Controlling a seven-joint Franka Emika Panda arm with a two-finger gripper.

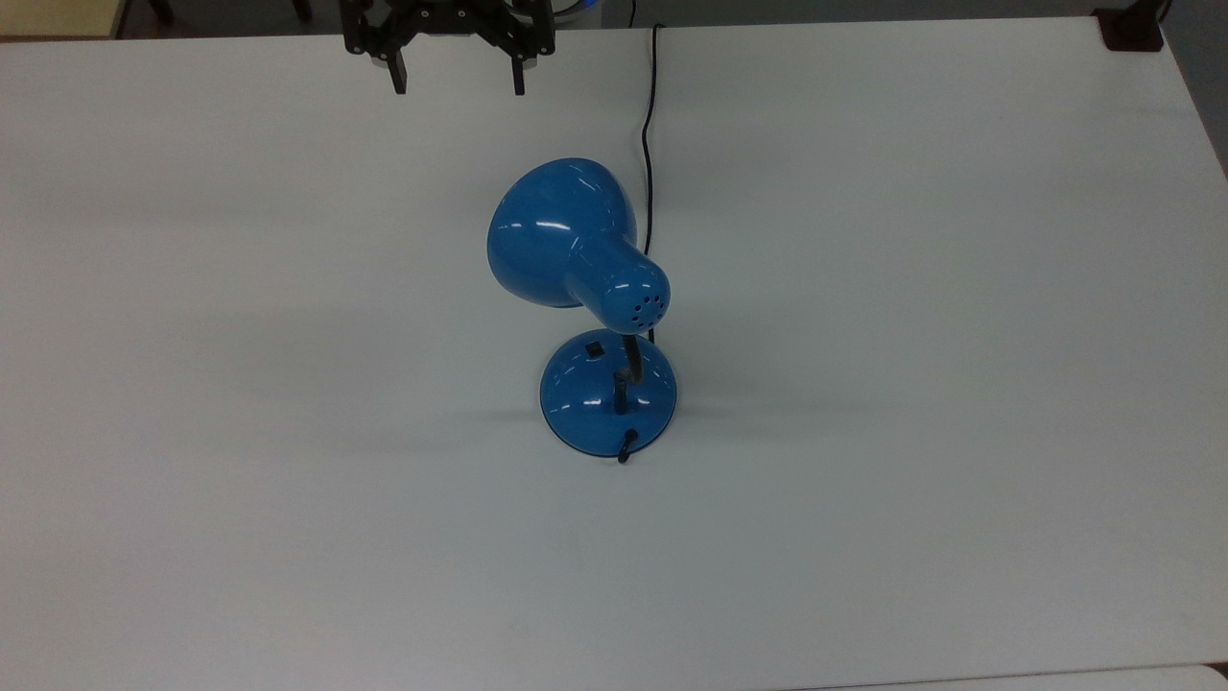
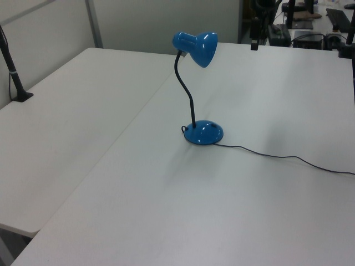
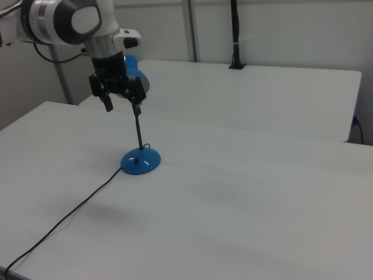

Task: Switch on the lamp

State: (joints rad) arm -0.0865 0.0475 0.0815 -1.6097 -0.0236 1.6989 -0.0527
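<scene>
The lamp is glossy blue, with a bell-shaped shade [image 1: 561, 235] on a black gooseneck above a round domed base [image 1: 607, 393]. A black switch [image 1: 595, 348] sits on the base, partly under the shade in the top view. The lamp is unlit. My gripper [image 1: 457, 84] hangs open and empty over the table's far edge, well above the top view's lamp. In the right view the gripper [image 3: 123, 107] is in front of the shade [image 3: 139, 76] and high above the base [image 3: 140, 162]. In the left view the shade [image 2: 197, 47] stands left of one gripper finger [image 2: 254, 39].
The black cord [image 1: 649, 125] runs from the base to the far table edge, passing right of the gripper in the top view. A black clamp [image 1: 1132, 29] sits at the far right corner. A second white table [image 2: 66, 111] adjoins, with a black post [image 2: 14, 72] on it.
</scene>
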